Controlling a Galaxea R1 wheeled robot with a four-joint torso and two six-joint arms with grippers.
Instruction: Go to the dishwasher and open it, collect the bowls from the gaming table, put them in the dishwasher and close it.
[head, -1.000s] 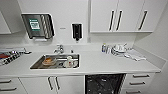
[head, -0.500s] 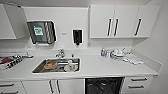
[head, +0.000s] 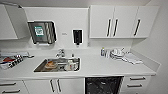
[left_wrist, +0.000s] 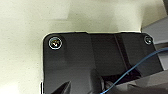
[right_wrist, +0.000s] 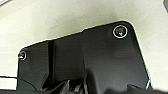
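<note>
In the head view I face a white kitchen counter (head: 100, 66). Under it, right of the sink, is the dishwasher (head: 103, 85); it shows as a dark bay with what looks like a rack inside. Its steel front is not visible from here. No bowls from the gaming table and no gaming table are in sight. Each wrist view shows the robot's dark plate over a pale speckled surface (left_wrist: 30, 22), (right_wrist: 50, 20).
A steel sink (head: 58, 65) with dishes in it sits left of the dishwasher, with a tap (head: 60, 53) behind it. Stacked dishes (head: 117, 53) and a cloth (head: 131, 58) lie on the right. A dish rack (head: 11, 61) stands far left. White wall cabinets (head: 113, 22) hang above.
The whole head picture has slid down slightly, so the camera has moved. Nothing on the counter has shifted.
</note>
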